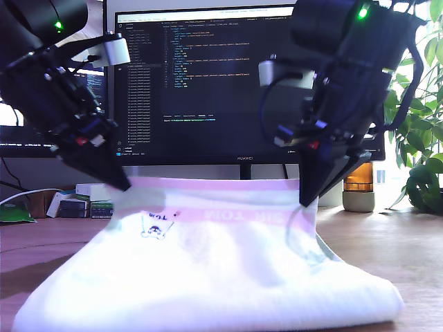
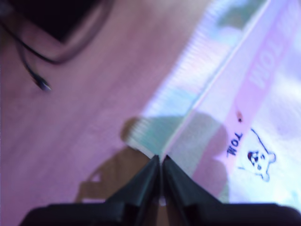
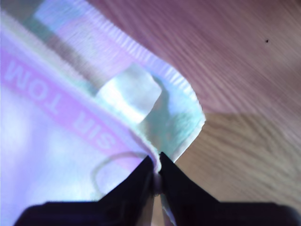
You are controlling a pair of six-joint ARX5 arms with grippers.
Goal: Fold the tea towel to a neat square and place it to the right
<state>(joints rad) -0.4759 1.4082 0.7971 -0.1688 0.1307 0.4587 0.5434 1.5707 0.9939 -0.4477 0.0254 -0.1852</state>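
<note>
Tea towel [image 1: 208, 277] lies on the wooden tabletop [image 1: 401, 242], filling the lower middle of the exterior view; its near part is a rounded, doubled-over bulge, its far edge is lifted off the wood. Pink band with lettering runs across the raised part, small dark bear print left of centre in the exterior view.

My first end effector [image 2: 161, 162] comes down at the exterior view's left [image 1: 123, 185], jaws pressed together on the towel's far corner; the first wrist view shows the corner edge going into the closed tips, bear print [image 2: 257, 162] just beside. My second end effector [image 3: 156, 162] comes down at the exterior view's right [image 1: 306, 202], also pinching the opposite far corner, hem and a pale label patch [image 3: 129, 92] near the tips.

Why held so: both far corners are gripped at matching height, so the edge stays taut and straight between the two arms. That keeps the fold line even when the edge gets lowered away from the near bulge. Looks like mid-fold, not yet a square, not yet placed to a side.

Behind: monitor [image 1: 208, 83] with code, plant [image 1: 422, 138] at the exterior view's right edge, small boxes [image 1: 76, 200] at its left. Risk: terry cloth is thick and the pinch is at the very tip, so a corner could slip.
</note>
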